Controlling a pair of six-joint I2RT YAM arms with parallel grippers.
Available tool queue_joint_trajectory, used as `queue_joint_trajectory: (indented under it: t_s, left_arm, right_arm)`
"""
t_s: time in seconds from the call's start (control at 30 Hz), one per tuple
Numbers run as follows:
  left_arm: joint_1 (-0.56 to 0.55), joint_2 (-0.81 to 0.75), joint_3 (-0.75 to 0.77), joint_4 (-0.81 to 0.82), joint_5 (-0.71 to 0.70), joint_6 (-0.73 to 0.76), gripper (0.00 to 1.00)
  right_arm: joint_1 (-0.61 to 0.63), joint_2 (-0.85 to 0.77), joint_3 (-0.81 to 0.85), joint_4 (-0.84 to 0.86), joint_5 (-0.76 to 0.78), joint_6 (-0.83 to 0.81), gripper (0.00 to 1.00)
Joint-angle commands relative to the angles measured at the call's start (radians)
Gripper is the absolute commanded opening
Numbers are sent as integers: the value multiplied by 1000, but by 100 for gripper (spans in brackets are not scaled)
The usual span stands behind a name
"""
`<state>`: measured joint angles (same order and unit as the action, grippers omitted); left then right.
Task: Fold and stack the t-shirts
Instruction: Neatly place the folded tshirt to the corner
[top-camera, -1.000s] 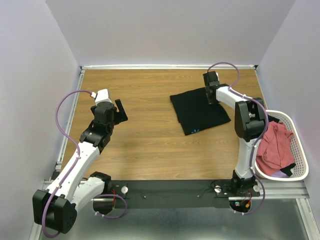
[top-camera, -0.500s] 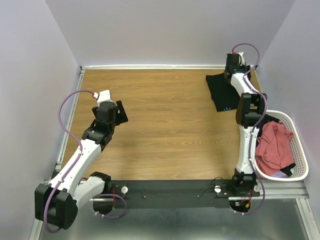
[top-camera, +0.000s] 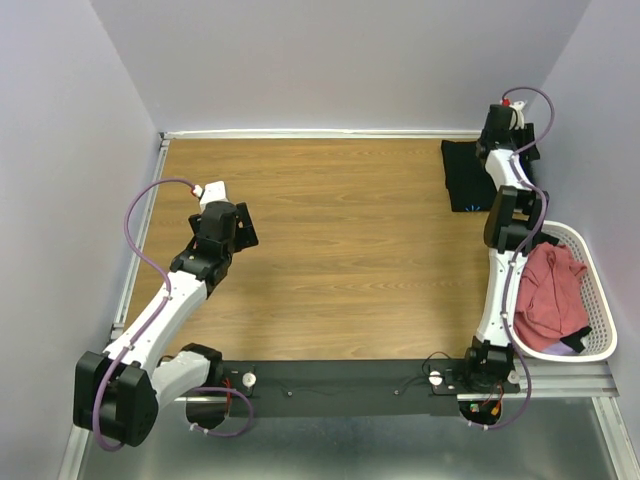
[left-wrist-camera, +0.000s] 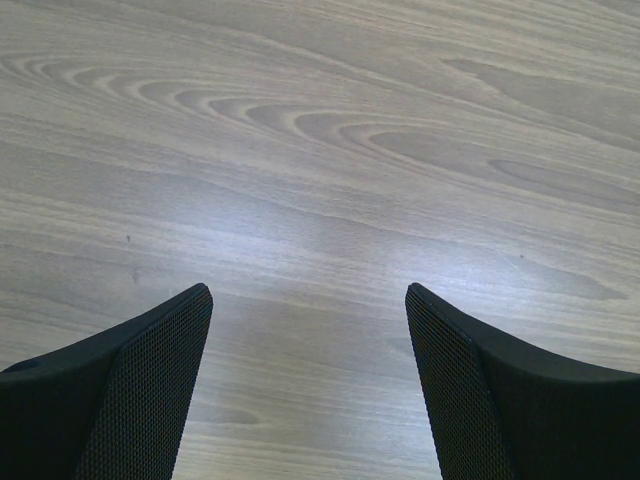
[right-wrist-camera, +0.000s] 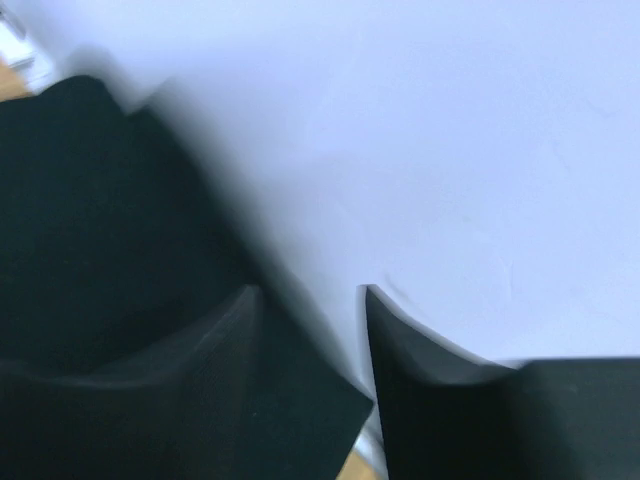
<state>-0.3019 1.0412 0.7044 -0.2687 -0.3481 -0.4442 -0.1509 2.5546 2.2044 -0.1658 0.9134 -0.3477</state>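
- My left claw (left-wrist-camera: 308, 296) is spread wide over the table (left-wrist-camera: 320, 120).
- My right claw (right-wrist-camera: 308, 292) is far right by the black t-shirt (top-camera: 463, 176); it is partly open, but too blurry, so I cannot tell whether its fingers are moving.

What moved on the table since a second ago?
The folded black cloth t-shirt slid from mid-table to the far right corner, along with the right gripper. The open left gripper, the white mesh basket and its salmon-red shirt barely moved.
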Motion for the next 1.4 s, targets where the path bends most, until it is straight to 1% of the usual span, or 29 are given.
queue_joint_trajectory:
  t_s: [0.0,0.1,0.17,0.23,0.27,0.3,0.33,0.37,0.43,0.47,0.53,0.57,0.6,0.63,0.67,0.73,0.77,0.83,0.87,0.9,0.93,1.0,1.03,1.07,1.1,1.13,1.2,1.23,1.37]
  left_arm:
    - [4,-1,-2,29,-20,4,86]
    - [4,-18,-2,37,-19,7,86]
    - [4,-33,-2,40,-19,9,86]
    - [4,-55,-2,45,-23,7,86]
    - [4,-62,-2,45,-28,10,86]
    - [4,-72,-2,46,-31,9,86]
    - [4,-81,-2,48,-34,10,86]
    - [6,-108,0,48,-43,9,86]
    - [6,-136,-2,48,-55,9,86]
    - [6,-171,-3,45,-69,6,86]
    - [4,-211,-3,31,-86,-2,86]
    - [4,-254,-5,29,-97,-2,86]
    - [4,-297,-9,28,-106,-2,87]
    - [4,-297,-11,26,-111,-1,87]
    - [6,-341,-11,25,-117,1,87]
    - [4,-381,-13,23,-143,1,87]
    - [3,-420,-13,23,-159,4,87]
    - [3,-481,-6,16,-172,2,87]
    - [3,-501,3,11,-173,7,87]
    - [3,-521,26,2,-176,6,87]
    - [3,-556,41,-13,-183,4,88]
    - [3,-590,89,-29,-204,5,89]
    - [3,-625,101,-41,-225,7,91]
    - [3,-644,110,-47,-226,10,91]
    - [3,-662,118,-52,-256,10,97]
    - [3,-709,116,-55,-281,1,99]
    - [3,-769,92,-41,-325,-2,98]
    - [3,-835,75,-29,-342,-2,98]
    - [3,-989,-34,45,-327,-2,98]
  right_arm:
    - [-1,-25,15,71,30,13,68]
    - [4,-79,-31,71,25,36,80]
    - [14,-150,-78,69,16,55,82]
    - [30,-218,-116,65,-10,78,87]
    - [37,-294,-171,61,-52,104,88]
    - [51,-341,-196,58,-71,119,92]
    - [57,-380,-222,55,-90,133,93]
    - [63,-467,-265,46,-120,157,95]
    - [85,-548,-311,40,-145,168,97]
    - [91,-639,-330,19,-165,188,98]
    - [105,-736,-400,-7,-206,219,99]
    - [106,-781,-425,-24,-229,269,100]
    - [108,-875,-469,-65,-279,297,100]
    - [108,-925,-503,-80,-301,326,100]
    - [108,-969,-532,-92,-321,376,100]
    - [108,-1075,-601,-127,-381,417,100]
    - [108,-1185,-667,-136,-424,441,100]
    - [108,-1290,-745,-146,-462,447,100]
    - [108,-1401,-812,-146,-476,450,100]
    - [108,-1447,-839,-146,-476,450,100]
    - [108,-1543,-860,-147,-479,450,100]
    - [108,-1638,-931,-152,-470,461,100]
    - [108,-1730,-958,-152,-463,482,100]
    - [108,-1731,-985,-152,-462,487,100]
    - [108,-1820,-1024,-150,-475,490,100]
    - [123,-1850,-1038,-150,-476,490,100]
    - [148,-1927,-1060,-150,-459,493,100]
    - [174,-1951,-1081,-149,-449,481,100]
    - [223,-2059,-1178,-150,-415,452,100]
